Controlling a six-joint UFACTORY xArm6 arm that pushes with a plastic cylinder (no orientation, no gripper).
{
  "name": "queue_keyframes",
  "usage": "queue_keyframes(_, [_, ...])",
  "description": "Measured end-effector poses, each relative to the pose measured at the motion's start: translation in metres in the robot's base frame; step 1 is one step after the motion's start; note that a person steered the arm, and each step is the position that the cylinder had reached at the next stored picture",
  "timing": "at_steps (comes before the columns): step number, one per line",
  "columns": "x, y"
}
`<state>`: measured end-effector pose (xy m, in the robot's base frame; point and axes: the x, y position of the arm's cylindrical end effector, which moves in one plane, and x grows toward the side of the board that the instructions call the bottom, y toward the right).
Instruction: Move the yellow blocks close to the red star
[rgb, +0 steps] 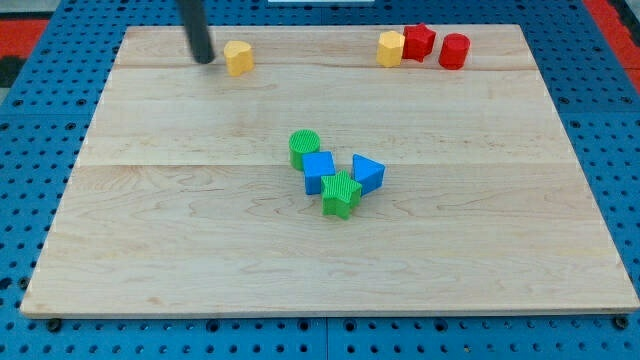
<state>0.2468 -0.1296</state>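
Your tip (204, 58) is moving fast just at nine o'clock of the light, stiff yellow heart block (238, 57); as a bare rod tool it grips nothing, so push its nine-o'clock face toward the red star (418, 41)

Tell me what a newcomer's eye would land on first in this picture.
First, the dark rod at the view's top left, my tip just left of a lone yellow block. Next, the bright row at the top right: a second yellow block touching the red star, a red cylinder beside it. Last, the tight green-and-blue cluster mid-board.
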Motion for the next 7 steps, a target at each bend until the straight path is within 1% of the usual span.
queue_keyframes(1, [-0.006, 0.071])
queue_keyframes(2, [0.021, 0.125])
queue_keyframes(3, [0.036, 0.093])
queue_keyframes(4, [0.043, 0.159])
queue_keyframes(5, [0.049, 0.182])
queue_keyframes(6, [0.097, 0.173])
queue_keyframes(7, [0.060, 0.201])
